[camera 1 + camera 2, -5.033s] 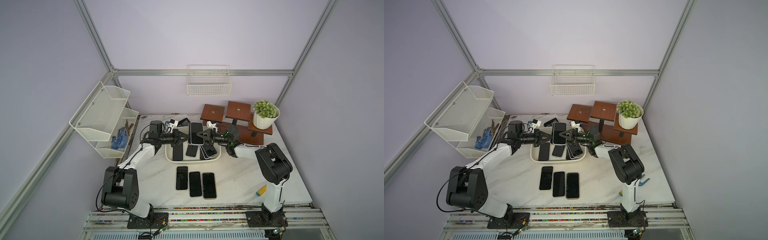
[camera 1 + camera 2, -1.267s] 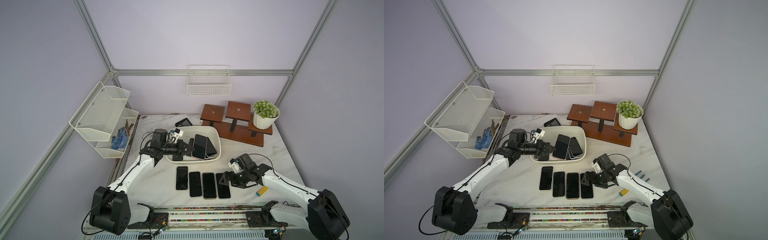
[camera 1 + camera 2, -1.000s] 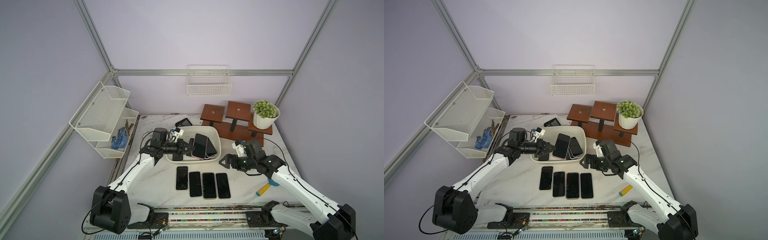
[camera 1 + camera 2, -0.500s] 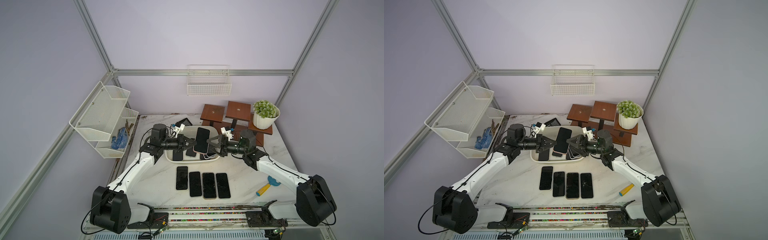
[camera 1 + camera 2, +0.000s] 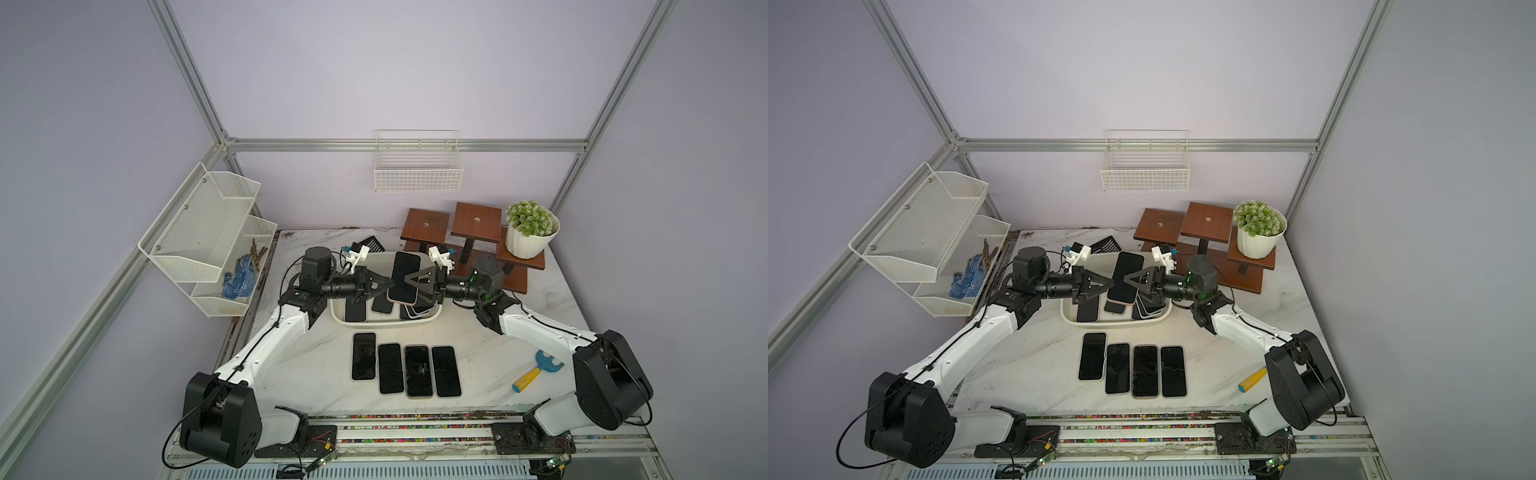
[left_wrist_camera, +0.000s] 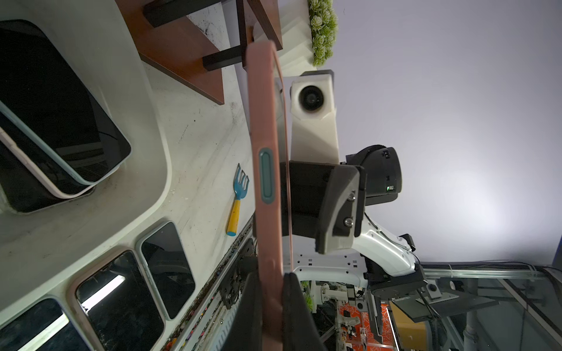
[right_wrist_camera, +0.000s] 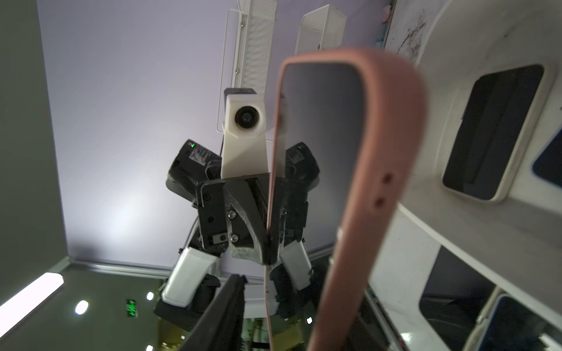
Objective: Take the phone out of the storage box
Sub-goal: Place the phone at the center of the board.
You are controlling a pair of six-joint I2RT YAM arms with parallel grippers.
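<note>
Left gripper point(image 5: 390, 284) clamping phone point(image 5: 405, 266), right gripper point(image 5: 410, 279) opposite — storage box point(image 5: 386, 325) beneath

Inside a robotics laboratory's test cell: a left arm point(image 5: 270, 340) and a right arm point(image 5: 540, 332) are bolted to a rail point(image 5: 415, 428) along the front edge of a marble-patterned table point(image 5: 490, 357), boxed in by an aluminium frame point(image 5: 399, 144) and plain lilac panels point(image 5: 395, 75). Wooden risers point(image 5: 476, 216) and a potted plant point(image 5: 532, 228) stand as props near the back edge. In the right wrist view, a ceiling light point(image 7: 30, 291) and a green exit sign point(image 7: 131, 307) show beyond.
</note>
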